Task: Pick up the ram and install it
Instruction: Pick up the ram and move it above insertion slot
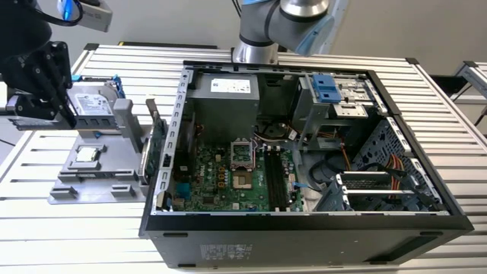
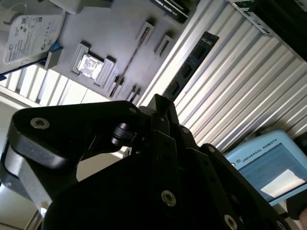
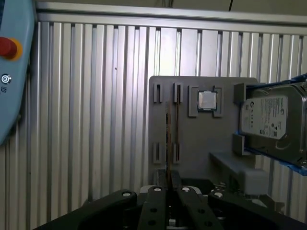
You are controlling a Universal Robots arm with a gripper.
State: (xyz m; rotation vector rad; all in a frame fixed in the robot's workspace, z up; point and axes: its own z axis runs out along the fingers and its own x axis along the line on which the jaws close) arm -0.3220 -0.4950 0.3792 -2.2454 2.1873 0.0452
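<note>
The ram (image 2: 190, 64) in gripper (image 2: 160, 103) (near tray (image 3: 201, 141))

Exterior view: a computer case (image 1: 304, 240) is set on the table (image 1: 76, 228); a tray (image 1: 65, 191) is placed at its 9 o'clock. On the tray, a hard drive (image 1: 95, 105) is stood at 12 o'clock, with a processor (image 1: 88, 153) seated at the drive's 6 o'clock. Above the tray, the ram (image 2: 192, 67) is held by the gripper (image 2: 160, 105).

A table (image 1: 76, 228) of ribbed aluminium slats fills most of the exterior view, from the lower left up to the far edge, with black caps (image 1: 412, 60) on its far corners. A plain pale grey wall (image 1: 175, 20) runs across the top of the frame. At the upper right edge, a second slatted table (image 1: 473, 77) stands just beside the first. Bright, even light gleams on the slats (image 3: 96, 120) in the first wrist view.
</note>
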